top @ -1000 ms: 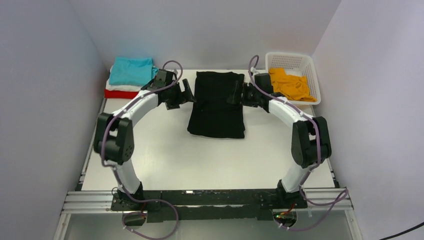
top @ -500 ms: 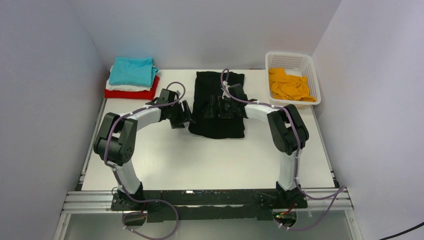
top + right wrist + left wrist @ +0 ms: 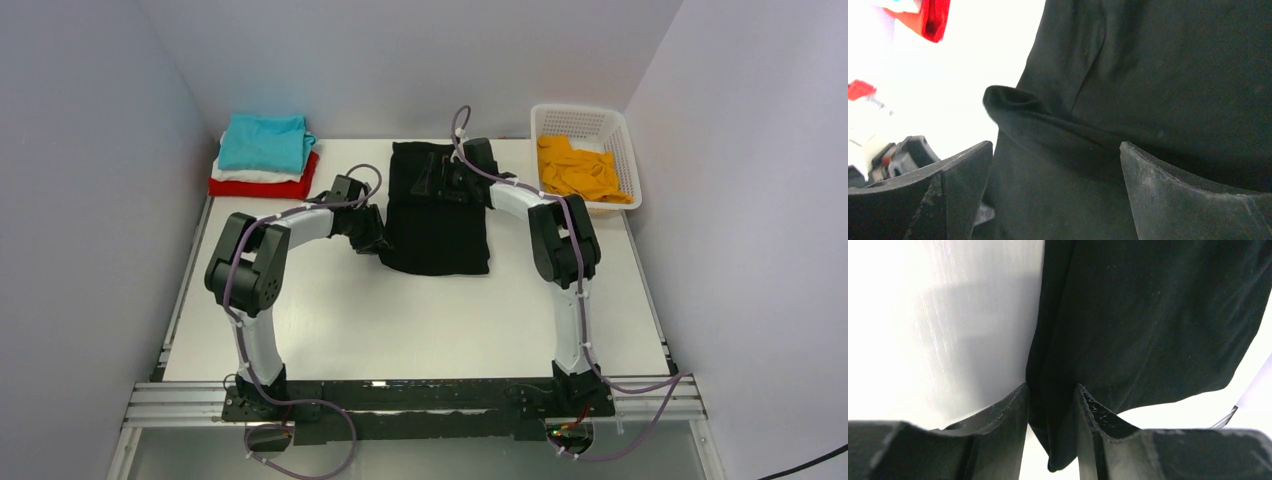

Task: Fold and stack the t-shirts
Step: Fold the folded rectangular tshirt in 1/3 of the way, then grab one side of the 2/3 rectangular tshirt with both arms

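White table (image 3: 400, 320) boxed by pale walls on 3 sides: 2 arms reach in from the near edge to a black shirt (image 3: 437, 215) lying folded lengthwise at the centre-back. The left gripper (image 3: 1051, 390) sits low at the shirt's left edge, close to its near corner. Its jaws are narrowed, with a fold of black cloth between them; whether they actually pinch it cannot be told. The right gripper (image 3: 1055, 145) is over the far end of the same shirt, jaws spread wide, with a raised ridge of cloth lying between its fingers (image 3: 1168, 190) and not clamped. At the far-left corner stands a stack of 3 folded shirts, well apart from the black one: teal shirt (image 3: 262, 142) on top, a sliver of white shirt (image 3: 236, 175) beneath, and red shirt (image 3: 262, 188) at the bottom. At the far right, a basket (image 3: 578, 115) holds a crumpled orange shirt (image 3: 580, 172).
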{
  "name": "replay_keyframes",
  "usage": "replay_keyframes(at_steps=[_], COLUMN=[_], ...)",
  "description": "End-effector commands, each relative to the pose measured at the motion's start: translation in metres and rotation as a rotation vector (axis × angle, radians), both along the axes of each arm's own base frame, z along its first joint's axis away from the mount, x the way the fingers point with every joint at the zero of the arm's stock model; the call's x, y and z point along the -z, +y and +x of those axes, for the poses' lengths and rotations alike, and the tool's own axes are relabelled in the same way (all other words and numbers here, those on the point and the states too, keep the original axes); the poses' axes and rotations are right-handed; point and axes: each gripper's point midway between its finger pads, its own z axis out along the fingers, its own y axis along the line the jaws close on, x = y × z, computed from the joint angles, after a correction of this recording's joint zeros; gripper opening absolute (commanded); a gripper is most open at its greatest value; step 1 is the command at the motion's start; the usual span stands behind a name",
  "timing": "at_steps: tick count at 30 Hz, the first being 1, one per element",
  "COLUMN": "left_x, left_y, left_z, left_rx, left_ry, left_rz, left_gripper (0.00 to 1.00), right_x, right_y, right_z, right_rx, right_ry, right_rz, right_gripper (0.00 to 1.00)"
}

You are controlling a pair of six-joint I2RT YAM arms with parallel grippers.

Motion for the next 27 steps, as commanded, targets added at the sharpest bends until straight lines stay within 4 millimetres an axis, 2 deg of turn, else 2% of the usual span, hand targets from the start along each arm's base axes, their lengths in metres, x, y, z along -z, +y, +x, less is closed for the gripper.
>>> replay_keyframes(at_steps=[1,4,8,11,13,15,17,20,23,27], left_x=[0.023,0.023,0.022,0.026,0.029,0.035,0.039,0.045,0.046,0.042], left_y=[0.012,0.017,0.017,0.012,0.008,0.006,0.005,0.010,0.018,0.022], left_z=[-0.003,-0.004,-0.006,-0.009,-0.013,-0.018,-0.019,-0.020,-0.025,-0.030], left_rx=[0.000,-0.009,-0.011,-0.008,-0.006,-0.004,-0.008,-0.024,-0.034,-0.049], left_ry=[0.036,0.036,0.033,0.035,0.043,0.049,0.054,0.067,0.063,0.027], left_rz=[0.098,0.121,0.112,0.090,0.083,0.095,0.109,0.143,0.174,0.168], left_gripper=[0.40,0.37,0.34,0.32,0.30,0.28,0.23,0.00,0.00,0.00], right_x=[-0.018,-0.016,-0.032,-0.050,-0.057,-0.056,-0.044,-0.027,-0.008,0.001], right_y=[-0.012,-0.025,-0.046,-0.079,-0.103,-0.121,-0.136,-0.140,-0.142,-0.132], right_z=[0.056,0.081,0.083,0.071,0.053,0.025,-0.015,-0.069,-0.116,-0.149], right_rx=[0.038,0.054,0.040,0.102,0.174,0.232,0.278,0.287,0.248,0.183], right_ry=[-0.129,-0.106,-0.133,-0.161,-0.149,-0.101,-0.021,0.075,0.150,0.174], right_rz=[-0.006,-0.028,-0.068,-0.135,-0.175,-0.202,-0.219,-0.189,-0.174,-0.104], right_gripper=[1.00,1.00,1.00,1.00,1.00,1.00,1.00,1.00,1.00,1.00])
